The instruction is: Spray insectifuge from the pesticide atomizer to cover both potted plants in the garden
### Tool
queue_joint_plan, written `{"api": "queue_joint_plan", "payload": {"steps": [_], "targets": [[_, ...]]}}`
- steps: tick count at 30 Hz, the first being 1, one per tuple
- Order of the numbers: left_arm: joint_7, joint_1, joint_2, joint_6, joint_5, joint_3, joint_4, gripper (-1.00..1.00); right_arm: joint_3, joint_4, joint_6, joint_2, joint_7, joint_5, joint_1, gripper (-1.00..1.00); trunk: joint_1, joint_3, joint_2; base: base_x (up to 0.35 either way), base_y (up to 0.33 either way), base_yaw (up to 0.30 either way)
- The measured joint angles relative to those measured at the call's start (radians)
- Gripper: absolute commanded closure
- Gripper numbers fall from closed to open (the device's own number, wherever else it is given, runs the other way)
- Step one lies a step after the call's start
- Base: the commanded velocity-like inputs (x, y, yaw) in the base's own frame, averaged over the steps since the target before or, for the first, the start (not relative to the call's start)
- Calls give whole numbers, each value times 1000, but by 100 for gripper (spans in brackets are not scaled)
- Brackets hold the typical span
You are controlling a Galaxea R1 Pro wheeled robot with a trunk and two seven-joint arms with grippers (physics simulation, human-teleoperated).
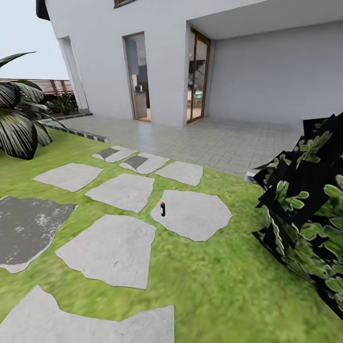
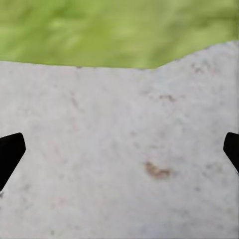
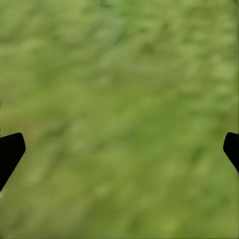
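head view: pesticide atomizer (image 1: 163, 208), small dark bottle, upright at the left edge of a stepping slab (image 1: 195, 214), near frame centre. lawn (image 1: 200, 281) around it; dark speckled foliage (image 1: 309, 209) at 3 o'clock; palm fronds (image 1: 19, 119) at 9 o'clock; white house (image 1: 157, 62) and paved terrace (image 1: 224, 143) at 12 o'clock. risk: bottle is small and far, so a misjudged approach could tip it; slab edges may jolt the base.

left wrist view: left gripper (image 2: 119, 152), fingertips wide apart, holding nothing, over pale stone (image 2: 119, 164), grass beyond.

right wrist view: right gripper (image 3: 119, 152), spread wide, empty, over blurred grass (image 3: 119, 99).
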Motion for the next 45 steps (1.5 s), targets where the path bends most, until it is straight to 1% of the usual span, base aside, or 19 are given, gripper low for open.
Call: {"api": "queue_joint_plan", "payload": {"steps": [17,45], "targets": [[0,0,0,0,0,0,0,-100,0,0,0,0,0,0,0,-100,0,0,0,260,245,-269],[0,0,0,0,0,0,0,-100,0,1,0,0,0,0,0,-100,0,0,0,181,293,-6]]}}
